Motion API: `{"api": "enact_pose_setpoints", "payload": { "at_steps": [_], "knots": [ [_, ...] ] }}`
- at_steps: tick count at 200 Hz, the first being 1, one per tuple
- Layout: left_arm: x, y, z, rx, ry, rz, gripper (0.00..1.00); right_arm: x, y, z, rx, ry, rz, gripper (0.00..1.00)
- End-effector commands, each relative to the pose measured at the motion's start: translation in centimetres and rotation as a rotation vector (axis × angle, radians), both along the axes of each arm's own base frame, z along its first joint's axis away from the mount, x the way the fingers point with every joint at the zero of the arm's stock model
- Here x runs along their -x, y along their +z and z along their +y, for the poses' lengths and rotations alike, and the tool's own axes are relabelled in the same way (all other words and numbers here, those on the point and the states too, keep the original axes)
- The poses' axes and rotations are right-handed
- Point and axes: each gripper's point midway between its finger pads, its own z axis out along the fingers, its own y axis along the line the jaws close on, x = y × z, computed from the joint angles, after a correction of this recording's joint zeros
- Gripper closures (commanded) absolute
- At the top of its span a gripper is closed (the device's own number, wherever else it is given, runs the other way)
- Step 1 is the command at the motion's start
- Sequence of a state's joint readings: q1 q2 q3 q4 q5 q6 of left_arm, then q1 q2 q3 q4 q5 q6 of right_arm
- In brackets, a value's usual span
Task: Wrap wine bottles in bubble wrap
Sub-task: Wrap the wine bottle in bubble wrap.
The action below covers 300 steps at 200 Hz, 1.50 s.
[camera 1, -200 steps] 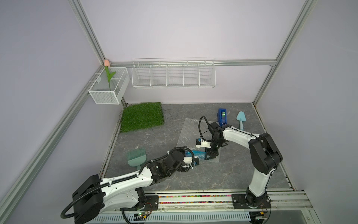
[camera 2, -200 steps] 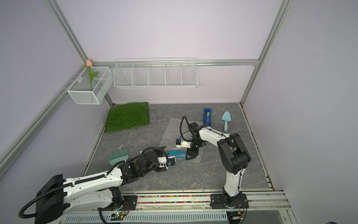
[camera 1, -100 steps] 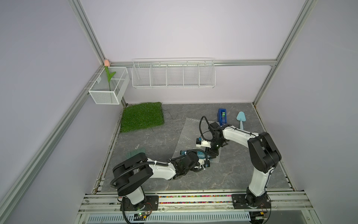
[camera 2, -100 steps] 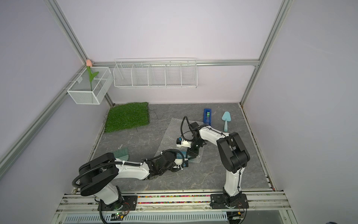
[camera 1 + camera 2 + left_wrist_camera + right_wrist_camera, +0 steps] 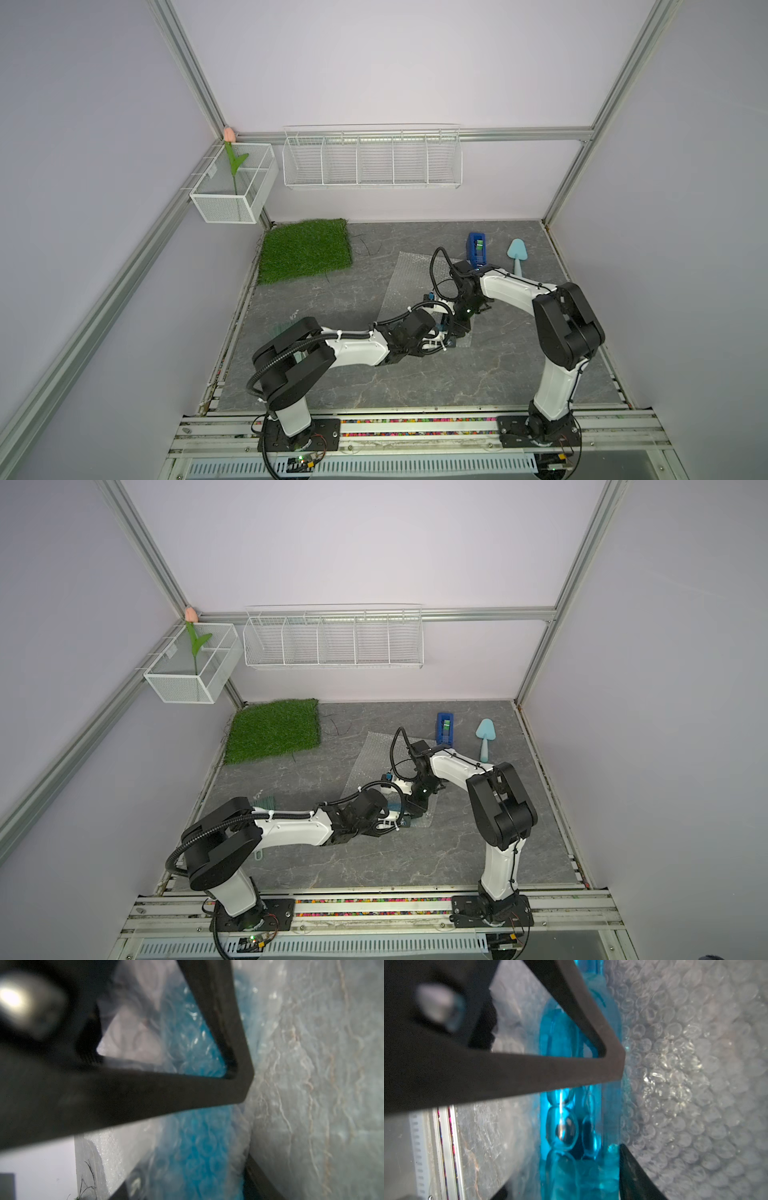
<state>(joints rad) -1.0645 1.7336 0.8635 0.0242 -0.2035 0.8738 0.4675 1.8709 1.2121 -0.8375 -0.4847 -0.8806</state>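
Observation:
The wine bottle [image 5: 571, 1126], clear with bright blue liquid, lies on the bubble wrap [image 5: 409, 282] in the middle of the table. In both top views the two wrists hide nearly all of it. My left gripper [image 5: 191, 1180] is shut on the bottle through a layer of wrap, so it shows there as blurred blue [image 5: 199, 1147]. My right gripper [image 5: 564, 1178] straddles the bare bottle. One finger touches its side next to the flat wrap [image 5: 685, 1084], the other its opposite side, so the jaws are shut on it. In a top view the left gripper [image 5: 401, 818] sits just to the left of the right gripper [image 5: 415, 808].
A dark blue tape dispenser [image 5: 476, 248] and a light blue trowel [image 5: 516, 257] lie behind the wrap at the right. A grass mat [image 5: 305, 249] is at the back left. A green brush [image 5: 264, 802] lies under the left arm. Wire baskets [image 5: 372, 160] hang on the walls.
My left arm has swung right, up to the bottle, and its jaws have narrowed onto the wrapped bottle. The right gripper stayed at the bottle and its jaws kept their opening.

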Motion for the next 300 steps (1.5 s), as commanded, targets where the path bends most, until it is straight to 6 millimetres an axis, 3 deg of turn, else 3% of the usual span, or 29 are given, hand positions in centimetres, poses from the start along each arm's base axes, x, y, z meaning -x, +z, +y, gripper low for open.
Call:
{"api": "enact_pose_setpoints", "payload": {
  "at_steps": [1, 3, 8, 10, 13, 53, 83, 111, 135, 139, 142, 155, 171, 233, 279, 300],
  "knots": [
    [2.8, -4.1, 1.4, -0.095, 0.001, 0.212, 0.64, -0.9, 1.4, 0.5, -0.057, -0.041, -0.056, 0.25],
    [2.8, -4.2, 1.4, -0.096, 0.002, 0.216, 0.65, -1.0, 1.5, 0.4, -0.06, -0.048, -0.061, 0.23],
    [3.0, -4.3, 1.5, -0.099, 0.005, 0.227, 0.68, -1.3, 1.8, 0.4, -0.068, -0.061, -0.076, 0.01],
    [3.0, -4.3, 1.6, -0.1, 0.006, 0.233, 0.69, -1.4, 1.9, 0.3, -0.07, -0.067, -0.082, 0.09],
    [3.1, -4.3, 1.6, -0.1, 0.007, 0.24, 0.7, -1.5, 2.1, 0.4, -0.076, -0.071, -0.089, 0.12],
    [3.9, -4.9, 2.5, -0.106, 0.018, 0.28, 0.77, -2.5, 4.5, -0.5, -0.095, -0.132, -0.167, 0.12],
    [4.4, -4.9, 2.7, -0.112, 0.02, 0.311, 0.81, -4.7, 7.3, -1.8, -0.139, -0.248, -0.302, 0.12],
    [5.0, -4.4, 2.6, -0.13, 0.027, 0.383, 0.86, -7.8, 11.3, -5.1, -0.137, -0.462, -0.546, 0.12],
    [5.7, -3.2, 2.6, -0.157, 0.051, 0.512, 0.92, -8.8, 15.1, -9.1, -0.102, -0.643, -0.784, 0.12],
    [5.8, -3.1, 2.7, -0.164, 0.055, 0.532, 0.92, -8.9, 16.4, -9.7, -0.111, -0.67, -0.837, 0.12],
    [5.9, -2.9, 2.7, -0.168, 0.057, 0.546, 0.92, -8.5, 15.8, -10.2, -0.096, -0.68, -0.847, 0.12],
    [6.4, -2.5, 2.9, -0.184, 0.063, 0.602, 0.92, -6.9, 17.3, -11.0, -0.125, -0.665, -0.941, 0.12],
    [7.0, -2.2, 3.0, -0.2, 0.063, 0.677, 0.94, -4.2, 17.7, -10.7, -0.163, -0.568, -0.985, 0.12],
    [7.1, -2.0, 2.9, -0.262, 0.088, 0.907, 1.0, 6.6, 13.4, -7.4, -0.134, -0.028, -0.947, 0.12],
    [6.8, -2.2, 3.1, -0.351, 0.106, 1.116, 1.0, 11.2, 12.9, -5.6, -0.206, 0.241, -1.046, 0.12],
    [6.4, -2.3, 2.7, -0.36, 0.096, 1.113, 1.0, 11.7, 11.3, -4.5, -0.175, 0.326, -1.039, 0.12]
  ]
}}
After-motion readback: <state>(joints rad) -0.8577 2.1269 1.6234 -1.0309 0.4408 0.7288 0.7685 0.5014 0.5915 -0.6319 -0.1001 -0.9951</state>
